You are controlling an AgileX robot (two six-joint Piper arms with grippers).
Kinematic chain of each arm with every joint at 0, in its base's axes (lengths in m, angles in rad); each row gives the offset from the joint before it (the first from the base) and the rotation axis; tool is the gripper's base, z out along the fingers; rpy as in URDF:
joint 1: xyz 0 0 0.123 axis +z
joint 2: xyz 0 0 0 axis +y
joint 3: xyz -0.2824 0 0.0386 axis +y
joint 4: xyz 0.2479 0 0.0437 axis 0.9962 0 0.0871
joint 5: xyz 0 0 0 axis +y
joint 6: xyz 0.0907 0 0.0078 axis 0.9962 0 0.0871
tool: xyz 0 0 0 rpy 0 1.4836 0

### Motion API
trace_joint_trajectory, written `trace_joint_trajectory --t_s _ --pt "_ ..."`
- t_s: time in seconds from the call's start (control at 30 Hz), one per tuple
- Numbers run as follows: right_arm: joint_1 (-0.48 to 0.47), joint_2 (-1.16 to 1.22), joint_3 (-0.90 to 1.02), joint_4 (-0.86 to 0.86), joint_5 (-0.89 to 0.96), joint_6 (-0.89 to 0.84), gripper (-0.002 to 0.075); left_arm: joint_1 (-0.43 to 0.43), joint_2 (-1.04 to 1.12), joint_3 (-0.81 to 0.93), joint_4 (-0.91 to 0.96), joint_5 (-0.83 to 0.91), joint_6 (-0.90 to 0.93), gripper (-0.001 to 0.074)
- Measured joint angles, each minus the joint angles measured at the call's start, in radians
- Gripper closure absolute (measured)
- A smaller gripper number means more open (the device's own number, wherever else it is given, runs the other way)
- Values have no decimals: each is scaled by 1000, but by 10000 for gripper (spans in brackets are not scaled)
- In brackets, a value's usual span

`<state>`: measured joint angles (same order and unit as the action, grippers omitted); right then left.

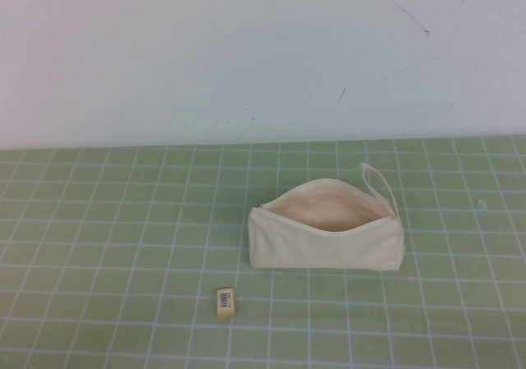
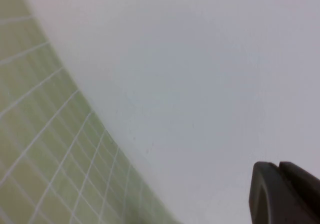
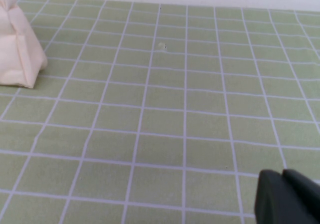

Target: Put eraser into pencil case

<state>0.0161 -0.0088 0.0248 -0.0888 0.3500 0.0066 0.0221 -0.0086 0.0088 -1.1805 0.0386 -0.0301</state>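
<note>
A: Where's the eraser?

B: Tiny yellowish-tan rectangular eraser (image 1: 226,300) with white barcode label on top, lying flat on the green grid-lined counter (image 1: 99,246). It's out in front of the cream canvas zip pencil case (image 1: 327,235), off its left end, near but not touching.

A: Case state?

B: Standing on its base, zip mouth gaping, pale lining visible. Small fabric loop (image 1: 380,184) at its right end.

A: Tools relative to the eraser?

B: Neither arm shows in the high view. Left tool (image 2: 285,194): only a dark corner shows in the left wrist view, facing the white wall (image 2: 200,74) and the counter edge. Eraser not in that view. Right tool (image 3: 287,199): a dark corner in the right wrist view, low over bare counter, one end of the case well off to the side. No eraser there either.

A: Released or clenched?

B: Both clenched. Nothing visibly grasped.
</note>
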Motion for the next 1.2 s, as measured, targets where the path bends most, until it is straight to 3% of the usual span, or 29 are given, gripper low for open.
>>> trace_joint_trajectory --t_s 0.13,0.43,0.6,0.83,0.97,1.2 --pt "0 0 0 0 0 0 727 0 25 -149 115 153 294 737" --pt "0 0 0 0 0 0 727 0 429 -543 388 518 621 737" --pt "0 0 0 0 0 0 727 0 696 -761 577 714 740 737" --pt "0 0 0 0 0 0 727 -13 1005 -968 682 807 778 737" --pt "0 0 0 0 0 0 727 -150 1160 -1030 847 811 671 737" --pt "0 0 0 0 0 0 727 -448 1373 -1077 1238 807 254 737"
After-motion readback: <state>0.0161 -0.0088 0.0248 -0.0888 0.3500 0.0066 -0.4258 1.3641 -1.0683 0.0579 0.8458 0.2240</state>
